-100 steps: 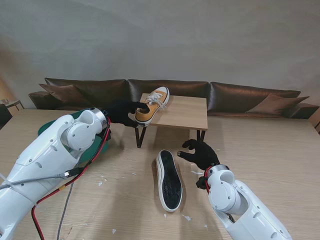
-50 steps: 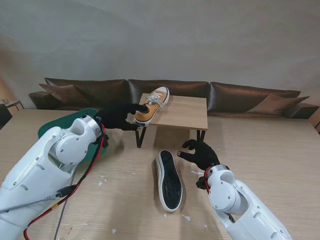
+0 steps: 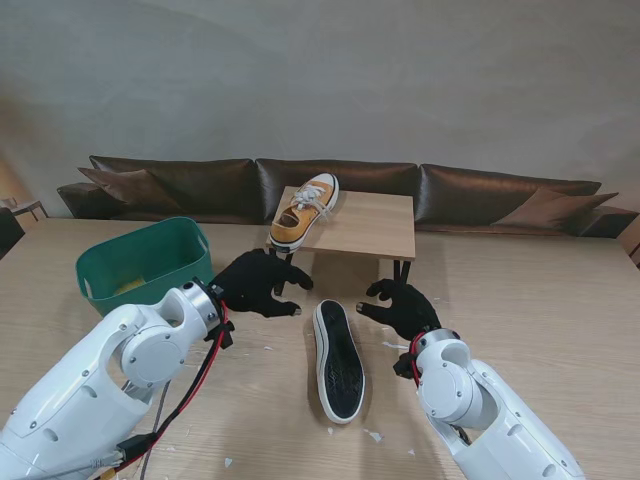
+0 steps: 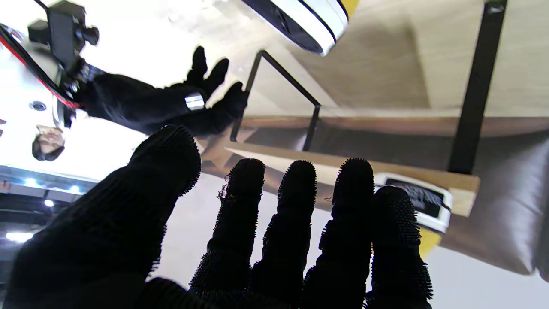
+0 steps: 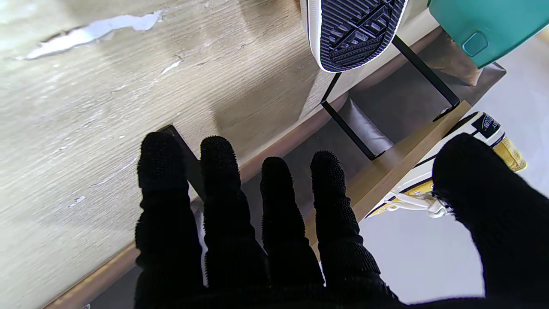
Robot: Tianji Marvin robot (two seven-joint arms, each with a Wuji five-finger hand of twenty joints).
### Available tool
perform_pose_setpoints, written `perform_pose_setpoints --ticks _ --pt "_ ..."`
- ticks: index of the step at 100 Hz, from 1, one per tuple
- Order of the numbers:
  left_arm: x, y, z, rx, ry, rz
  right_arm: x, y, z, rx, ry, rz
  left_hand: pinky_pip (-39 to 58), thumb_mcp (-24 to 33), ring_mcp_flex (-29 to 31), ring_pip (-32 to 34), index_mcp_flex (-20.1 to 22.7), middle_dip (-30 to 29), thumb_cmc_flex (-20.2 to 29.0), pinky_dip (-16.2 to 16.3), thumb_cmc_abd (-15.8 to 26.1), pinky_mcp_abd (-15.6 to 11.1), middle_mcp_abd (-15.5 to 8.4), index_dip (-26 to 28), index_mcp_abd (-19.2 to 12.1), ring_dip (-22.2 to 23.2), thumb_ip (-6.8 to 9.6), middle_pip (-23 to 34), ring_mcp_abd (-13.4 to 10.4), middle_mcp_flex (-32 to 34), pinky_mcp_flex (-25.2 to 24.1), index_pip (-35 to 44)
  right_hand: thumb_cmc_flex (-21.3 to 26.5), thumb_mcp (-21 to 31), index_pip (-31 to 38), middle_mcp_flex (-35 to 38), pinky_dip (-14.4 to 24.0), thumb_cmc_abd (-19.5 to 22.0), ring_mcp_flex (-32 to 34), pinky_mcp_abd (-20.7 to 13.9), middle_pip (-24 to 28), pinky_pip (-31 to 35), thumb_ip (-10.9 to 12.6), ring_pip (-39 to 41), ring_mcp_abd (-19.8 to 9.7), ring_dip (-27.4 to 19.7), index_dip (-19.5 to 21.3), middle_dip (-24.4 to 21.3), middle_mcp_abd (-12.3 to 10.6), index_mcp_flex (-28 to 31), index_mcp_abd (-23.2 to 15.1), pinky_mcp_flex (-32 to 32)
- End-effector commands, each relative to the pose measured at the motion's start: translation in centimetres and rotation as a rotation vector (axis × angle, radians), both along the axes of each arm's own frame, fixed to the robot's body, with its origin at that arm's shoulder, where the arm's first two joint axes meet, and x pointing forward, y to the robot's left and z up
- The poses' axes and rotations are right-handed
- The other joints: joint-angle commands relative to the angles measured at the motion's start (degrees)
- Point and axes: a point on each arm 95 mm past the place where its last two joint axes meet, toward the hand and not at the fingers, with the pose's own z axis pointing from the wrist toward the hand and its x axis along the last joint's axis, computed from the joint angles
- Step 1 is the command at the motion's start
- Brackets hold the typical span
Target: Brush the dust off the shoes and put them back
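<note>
One yellow sneaker (image 3: 304, 209) with white laces stands upright on the left part of the small wooden shelf (image 3: 372, 226). Its mate (image 3: 337, 360) lies upside down on the table, dark sole up, between my two hands. My left hand (image 3: 258, 284) in its black glove hovers open just left of that shoe's far end, fingers spread, holding nothing. My right hand (image 3: 402, 308) is open to the right of the same shoe, fingers curled a little, empty. The shelf shoe (image 5: 480, 146) and the lying shoe's sole (image 5: 356, 32) show in the right wrist view.
A green basket (image 3: 140, 262) stands on the table at the left, beside my left forearm. White scraps (image 3: 372, 435) lie scattered on the table around the lying shoe. A dark brown sofa (image 3: 480, 190) runs behind the shelf.
My left hand has let go of the yellow shoe on the shelf and drawn back toward me, still well above the table. The green basket is now uncovered. The right hand has stayed put.
</note>
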Motion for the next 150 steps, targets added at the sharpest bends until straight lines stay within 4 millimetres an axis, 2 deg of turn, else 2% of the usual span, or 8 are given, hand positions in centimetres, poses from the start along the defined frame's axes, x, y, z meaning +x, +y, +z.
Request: perform_pose_setpoints --ticks 1,28,55,68,91,116,141,150 --pt "-0.2 -0.5 -1.6 0.026 0.034 -0.014 -0.2 0.2 0.0 -0.003 0.01 0.012 -2.6 2.1 1.5 -2.3 0.9 -2.0 2.0 -1.8 -1.0 0.0 -0.8 0.3 -0.3 -2.1 1.32 -1.2 -0.8 0.5 -0.4 -0.3 -0.3 1.1 0.7 0.2 1.2 1.6 1.0 1.0 0.4 0.0 0.4 0.5 0.2 0.3 0.1 -0.2 0.8 -0.5 0.3 -16.2" --pt "0.8 -1.6 -6.0 0.066 0.138 -0.024 0.2 -0.6 0.1 -0.022 0.017 0.002 -16.4 4.5 -7.6 -13.6 -4.7 -10.3 4.5 -11.7 -2.2 -4.1 -1.0 -4.2 -0.7 -11.6 1.47 -5.1 -4.3 -6.7 -7.5 -5.6 -0.2 1.1 0.7 0.1 1.3 1.6 0.9 1.0 0.4 0.1 0.4 0.5 0.1 0.3 0.1 -0.2 0.8 -0.5 0.3 -16.2" --pt "3.2 -2.2 -8.5 0.099 0.104 -0.04 0.8 -1.4 -0.1 -0.036 0.024 -0.015 -21.9 6.4 -16.0 -16.0 -11.2 -13.7 4.1 -16.0 -3.7 -9.6 -2.2 -9.8 0.0 -15.3 1.35 -6.5 -7.9 -14.6 -12.8 -9.5 -0.2 1.0 0.7 0.2 1.3 1.7 0.9 1.0 0.4 0.1 0.4 0.5 0.1 0.3 0.1 -0.2 0.8 -0.5 0.2 -16.2" --pt "4.1 -2.5 -9.0 0.111 0.077 -0.05 1.0 -1.7 -0.3 -0.036 0.028 -0.023 -23.9 7.3 -21.8 -17.1 -12.3 -14.2 3.9 -17.1 -4.6 -13.0 -2.9 -10.6 0.0 -16.2 1.2 -7.0 -11.0 -18.5 -16.4 -9.5 -0.2 1.0 0.8 0.2 1.3 1.7 1.0 0.9 0.4 0.1 0.4 0.5 0.1 0.3 0.1 -0.1 0.8 -0.5 0.4 -16.2" --pt "5.1 -3.1 -10.0 0.131 0.084 -0.078 1.2 -1.9 -0.8 -0.031 0.036 -0.032 -27.0 9.1 -24.3 -17.3 -11.9 -15.4 5.1 -19.5 -5.9 -15.0 -3.8 -11.0 -0.3 -17.9 1.07 -7.2 -12.8 -20.8 -19.0 -8.6 -0.2 1.1 0.8 0.2 1.3 1.6 1.0 0.9 0.4 0.1 0.4 0.6 0.1 0.3 0.1 -0.1 0.8 -0.5 0.4 -16.2" --pt "6.1 -3.6 -10.7 0.137 0.085 -0.092 1.4 -2.0 -1.0 -0.032 0.04 -0.039 -29.7 9.1 -25.5 -17.5 -12.0 -16.1 4.6 -21.5 -6.4 -14.9 -3.9 -11.1 -0.8 -18.9 0.92 -7.1 -12.6 -21.8 -19.6 -8.5 -0.2 1.1 0.8 0.4 1.3 1.7 1.0 0.9 0.5 0.1 0.4 0.6 0.1 0.3 0.1 -0.1 0.8 -0.5 0.3 -16.2" --pt "7.2 -4.2 -11.1 0.173 0.061 -0.129 1.6 -2.3 -1.0 -0.034 0.039 -0.047 -33.3 9.1 -27.9 -18.1 -16.9 -16.7 3.5 -22.9 -6.2 -15.3 -4.5 -12.8 -1.9 -19.4 0.85 -7.5 -13.4 -25.9 -19.4 -11.1 -0.2 1.1 0.8 0.5 1.3 1.7 1.0 0.9 0.5 0.1 0.4 0.6 0.1 0.3 0.1 -0.1 0.8 -0.5 0.4 -16.2" --pt "7.5 -4.3 -11.3 0.185 0.067 -0.141 1.7 -2.3 -1.0 -0.033 0.04 -0.049 -33.5 9.1 -28.0 -18.0 -16.4 -16.7 3.8 -22.9 -6.1 -15.4 -4.7 -12.8 -2.4 -19.3 0.85 -7.5 -13.5 -26.6 -19.4 -10.7 -0.1 1.1 0.8 0.5 1.3 1.7 1.1 1.0 0.5 0.1 0.4 0.6 0.1 0.3 0.1 -0.1 0.9 -0.5 0.4 -16.2"
